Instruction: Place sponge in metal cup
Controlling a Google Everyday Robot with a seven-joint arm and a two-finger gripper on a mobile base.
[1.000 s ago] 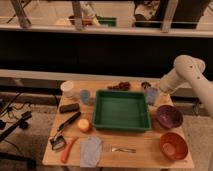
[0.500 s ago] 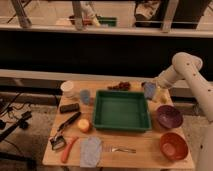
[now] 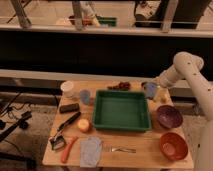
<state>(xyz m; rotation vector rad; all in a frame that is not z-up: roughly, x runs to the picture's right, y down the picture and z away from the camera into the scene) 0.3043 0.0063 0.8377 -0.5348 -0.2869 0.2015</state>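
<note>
Gripper sits at the table's far right, at 2 o'clock from the green tray; you cannot tell how it is set. Note the sponge, a blue-grey block, located right at the gripper tip. You will see a small dark object at the table's far edge, just at 10 o'clock from the sponge; you cannot confirm it as the metal cup. Locate the purple bowl at 3 o'clock from the tray and the orange bowl at 6 o'clock from the purple bowl.
</note>
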